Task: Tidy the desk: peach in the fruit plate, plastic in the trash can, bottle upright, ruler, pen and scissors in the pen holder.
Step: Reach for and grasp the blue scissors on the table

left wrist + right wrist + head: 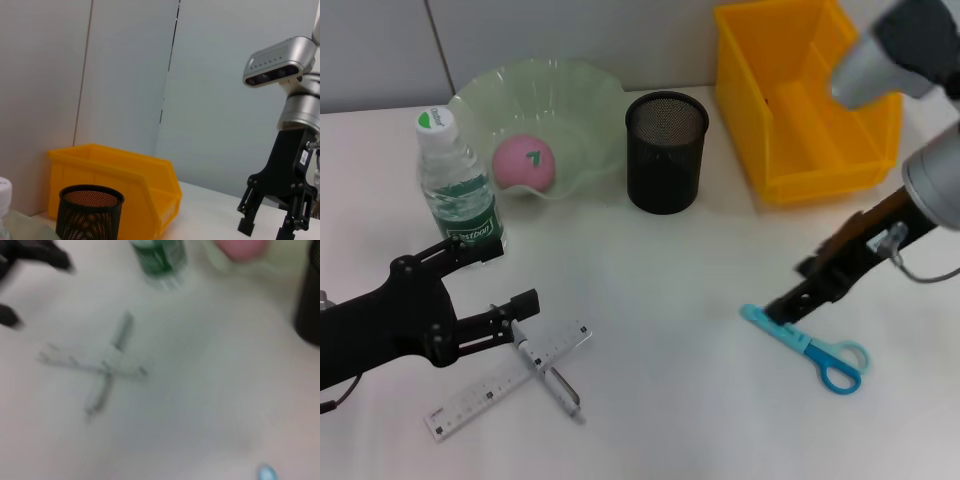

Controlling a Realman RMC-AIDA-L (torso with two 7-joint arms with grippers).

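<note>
**Partly tidied: three items settled, three outstanding**

Settled, as judged from the present layout:
- peach (524,162), lodged inside the fruit plate (582,96).
- bottle (458,182), stood upright just beside the plate.
- plastic: none is seen on the desk; the trash can (807,95) is shown with nothing visible inside.

Outstanding:
- ruler (508,380), laid flat on the desk, crossed by the pen (549,371).
- scissors (808,347), laid flat, well apart from the pen holder (665,151), in which nothing can be seen.

Grippers:
- left gripper (490,275), held with its fingers spread, nothing between them, high above the desk.
- right gripper (787,303), still above the blade end of the scissors; its fingers are seen parted in the left wrist view, with no grasp made out.
</note>
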